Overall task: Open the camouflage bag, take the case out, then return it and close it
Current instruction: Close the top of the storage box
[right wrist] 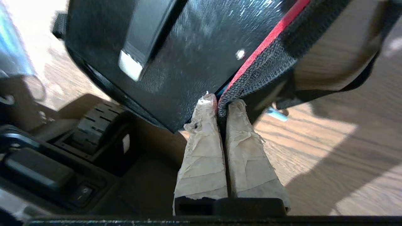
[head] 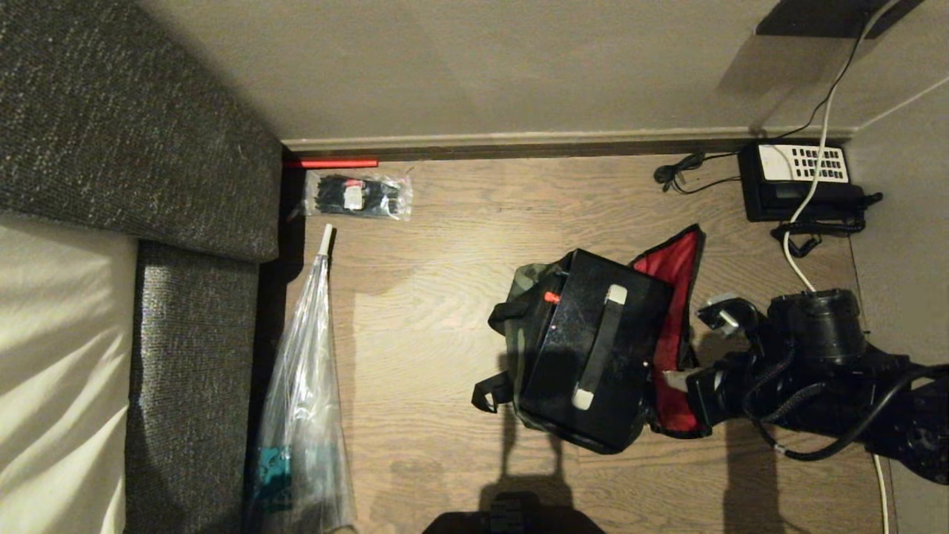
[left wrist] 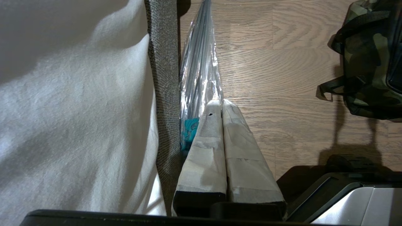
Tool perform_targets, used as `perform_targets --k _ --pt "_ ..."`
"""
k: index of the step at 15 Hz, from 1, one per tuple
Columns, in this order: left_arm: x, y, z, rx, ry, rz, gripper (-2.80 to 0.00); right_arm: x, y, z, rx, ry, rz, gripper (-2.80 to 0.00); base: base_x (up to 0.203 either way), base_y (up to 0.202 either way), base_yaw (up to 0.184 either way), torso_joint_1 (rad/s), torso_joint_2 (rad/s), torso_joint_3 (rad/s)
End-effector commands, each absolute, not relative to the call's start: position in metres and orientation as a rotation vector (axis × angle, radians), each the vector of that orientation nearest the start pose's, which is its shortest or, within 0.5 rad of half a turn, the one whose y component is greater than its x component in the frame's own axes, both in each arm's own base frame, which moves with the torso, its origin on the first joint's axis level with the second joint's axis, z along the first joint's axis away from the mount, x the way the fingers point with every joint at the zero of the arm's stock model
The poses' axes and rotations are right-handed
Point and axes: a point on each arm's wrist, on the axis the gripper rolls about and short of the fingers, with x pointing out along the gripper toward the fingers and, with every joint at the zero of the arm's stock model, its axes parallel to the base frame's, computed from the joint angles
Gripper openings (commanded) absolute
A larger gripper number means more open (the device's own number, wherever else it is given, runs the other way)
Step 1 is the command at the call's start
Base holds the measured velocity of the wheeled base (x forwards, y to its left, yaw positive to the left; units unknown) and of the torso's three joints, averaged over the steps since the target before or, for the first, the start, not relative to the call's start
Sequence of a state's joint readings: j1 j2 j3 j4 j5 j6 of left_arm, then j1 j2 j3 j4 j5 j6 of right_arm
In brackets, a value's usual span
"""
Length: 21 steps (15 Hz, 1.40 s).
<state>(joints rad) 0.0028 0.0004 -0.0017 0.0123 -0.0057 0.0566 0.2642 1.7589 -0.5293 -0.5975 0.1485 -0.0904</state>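
At the rim of the camouflage bag (head: 519,297), on the wooden floor (head: 445,245), the right claw (right wrist: 221,105) is pinched closed on the bag's edge: a strip of black webbing with red lining (right wrist: 267,34) sits between its paper-taped fingertips (right wrist: 205,103). Seen from the head view, the right claw (head: 671,380) reaches in from the right side, its black arm (head: 815,371) trailing cables.

Just beside the gripped edge stands the case (head: 586,356), a black speckled box that rises out of the open bag, tilted, with its black handle (head: 597,348) on pale end mounts facing up and a small red button (head: 550,297) near its far corner. The bag's red-lined flap (head: 671,297) is folded back toward the arm.

Well apart, a black desk telephone (head: 801,182) with white keypad lies against the wall at the far right. Across the floor lie a clear plastic bag of black cable ties (head: 359,195) and a long clear plastic sleeve (head: 308,400), next to a grey upholstered bed frame (head: 193,356).

The left claw (left wrist: 222,103) hangs closed and empty beside the bed frame, over the plastic sleeve.
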Motion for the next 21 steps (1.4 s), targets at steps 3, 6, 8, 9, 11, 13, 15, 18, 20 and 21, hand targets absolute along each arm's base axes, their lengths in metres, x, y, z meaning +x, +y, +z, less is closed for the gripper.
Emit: perform_targets --k 3,6,8,9,11,13,15,18,20,21 --pt "-0.023 0.000 0.075 0.057 0.009 -0.003 -2.80 0.262 0.102 0.079 -0.192 0.591 0.393 -2.80 0.000 0.000 0.000 0.000 0.00 0.000" --pt "-0.023 0.000 0.075 0.057 0.009 -0.003 -2.80 0.253 0.123 0.076 -0.201 0.592 0.449 -2.80 0.000 0.000 0.000 0.000 0.00 0.000" --pt "-0.023 0.000 0.075 0.057 0.009 -0.003 -2.80 0.247 0.129 0.063 -0.238 0.645 0.436 -2.80 0.000 0.000 0.000 0.000 0.00 0.000" --pt "-0.023 0.000 0.075 0.057 0.009 -0.003 -2.80 0.246 0.131 0.060 -0.231 0.655 0.430 -2.80 0.000 0.000 0.000 0.000 0.00 0.000" --pt "-0.023 0.000 0.075 0.057 0.009 -0.003 -2.80 0.244 0.142 0.061 -0.176 0.646 0.441 0.00 0.000 0.000 0.000 0.000 0.00 0.000" --pt "-0.023 0.000 0.075 0.057 0.009 -0.003 -2.80 0.246 0.143 0.059 -0.180 0.647 0.429 0.00 0.000 0.000 0.000 0.000 0.00 0.000" --pt "-0.023 0.000 0.075 0.057 0.009 -0.003 -2.80 0.252 0.135 0.061 -0.174 0.637 0.359 0.00 0.000 0.000 0.000 0.000 0.00 0.000" --pt "-0.023 0.000 0.075 0.057 0.009 -0.003 -2.80 0.263 0.114 0.077 -0.136 0.601 0.288 0.00 0.000 0.000 0.000 0.000 0.00 0.000" --pt "-0.023 0.000 0.075 0.057 0.009 -0.003 -2.80 0.267 0.104 0.084 -0.126 0.586 0.254 0.00 0.000 0.000 0.000 0.000 0.00 0.000" --pt "-0.023 0.000 0.075 0.057 0.009 -0.003 -2.80 0.270 0.101 0.088 -0.116 0.574 0.239 0.00 0.000 0.000 0.000 0.000 0.00 0.000"
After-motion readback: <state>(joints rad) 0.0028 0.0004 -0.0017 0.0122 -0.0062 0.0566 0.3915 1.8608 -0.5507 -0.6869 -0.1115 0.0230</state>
